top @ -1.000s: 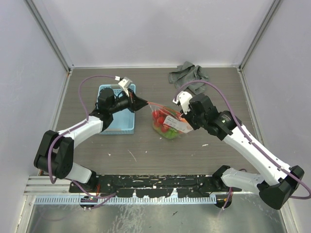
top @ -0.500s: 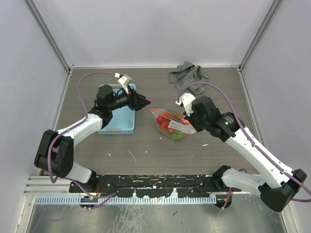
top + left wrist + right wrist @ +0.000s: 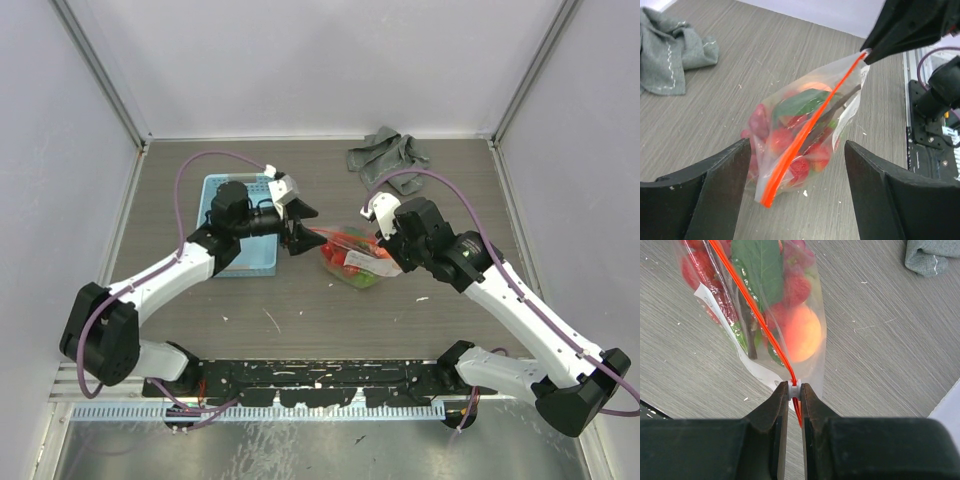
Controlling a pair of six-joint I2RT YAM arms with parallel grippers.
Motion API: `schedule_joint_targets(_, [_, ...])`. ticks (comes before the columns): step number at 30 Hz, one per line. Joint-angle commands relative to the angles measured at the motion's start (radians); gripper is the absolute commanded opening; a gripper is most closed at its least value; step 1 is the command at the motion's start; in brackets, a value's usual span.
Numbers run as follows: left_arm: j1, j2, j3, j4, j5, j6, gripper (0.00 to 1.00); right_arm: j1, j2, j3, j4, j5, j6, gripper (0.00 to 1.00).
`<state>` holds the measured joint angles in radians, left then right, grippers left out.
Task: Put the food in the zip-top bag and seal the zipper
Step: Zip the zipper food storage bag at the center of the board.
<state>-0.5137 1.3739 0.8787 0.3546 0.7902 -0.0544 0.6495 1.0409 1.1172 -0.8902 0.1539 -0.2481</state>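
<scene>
The zip-top bag [image 3: 352, 256] rests on the table between my arms, holding the food: red strawberries [image 3: 799, 167], an orange peach [image 3: 803, 333] and green leaves [image 3: 763, 265]. Its red-orange zipper [image 3: 810, 127] runs as one line from the free low corner up to the raised corner. My right gripper [image 3: 794, 388] is shut on the white slider at that raised end [image 3: 384, 240], holding the corner off the table. My left gripper [image 3: 301, 229] is open just left of the bag, its fingers [image 3: 715, 185] either side of the free corner without touching it.
A light blue basket [image 3: 246, 258] lies under my left arm. A crumpled grey cloth [image 3: 386, 153] sits at the back of the table, also visible in the wrist views [image 3: 670, 50] [image 3: 934, 255]. Grey walls enclose the table on three sides.
My left gripper let go of the bag's left corner and opened, then shifted right toward the bag. The bag sagged onto the table, still held by my right gripper.
</scene>
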Motion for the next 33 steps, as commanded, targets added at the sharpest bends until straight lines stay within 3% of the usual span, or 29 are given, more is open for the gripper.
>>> schedule_joint_targets(1, [-0.046, -0.058, 0.044, -0.033, 0.014, 0.192, 0.77, -0.004, -0.009, 0.004, 0.052, -0.019, -0.003, 0.01])
schedule_joint_targets(7, [-0.172, -0.003, 0.124, -0.218, -0.064, 0.472, 0.75, -0.004, -0.014, 0.001, 0.059, -0.033, -0.003, 0.01])
schedule_joint_targets(15, [-0.219, 0.073, 0.209, -0.289, -0.077, 0.56, 0.66, -0.006, -0.02, -0.003, 0.057, -0.038, -0.003, 0.01])
schedule_joint_targets(26, [-0.258, 0.165, 0.286, -0.354, -0.098, 0.602, 0.35, -0.004, -0.014, -0.004, 0.057, -0.05, -0.002, 0.01])
schedule_joint_targets(32, [-0.26, 0.165, 0.282, -0.38, -0.128, 0.623, 0.02, -0.004, -0.02, -0.002, 0.057, -0.036, -0.006, 0.01])
schedule_joint_targets(33, [-0.261, 0.161, 0.28, -0.381, -0.136, 0.622, 0.0, -0.004, -0.022, -0.002, 0.057, -0.033, -0.009, 0.01])
